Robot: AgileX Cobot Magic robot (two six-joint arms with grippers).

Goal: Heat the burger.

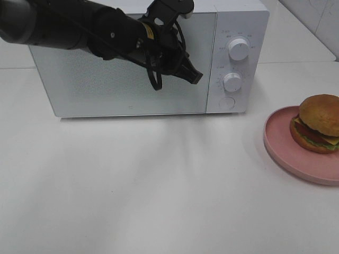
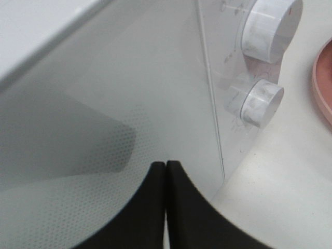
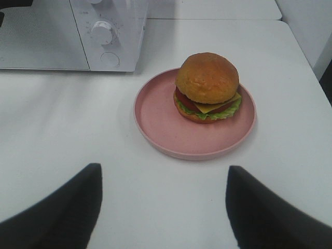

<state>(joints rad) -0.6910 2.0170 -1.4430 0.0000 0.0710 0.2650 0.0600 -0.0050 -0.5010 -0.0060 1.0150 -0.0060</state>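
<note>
Left fingers (image 2: 155, 207) were pressed shut on nothing, right up at the microwave (image 1: 132, 63) door. Right fingers (image 3: 62, 207) were spread wide, empty, over the plain white counter (image 1: 159, 190). One burger (image 3: 207, 87) with a glossy brown bun, lettuce, tomato and cheese sat on one pink plate (image 3: 155, 111) beside the microwave. Two knobs, one round button.
</note>
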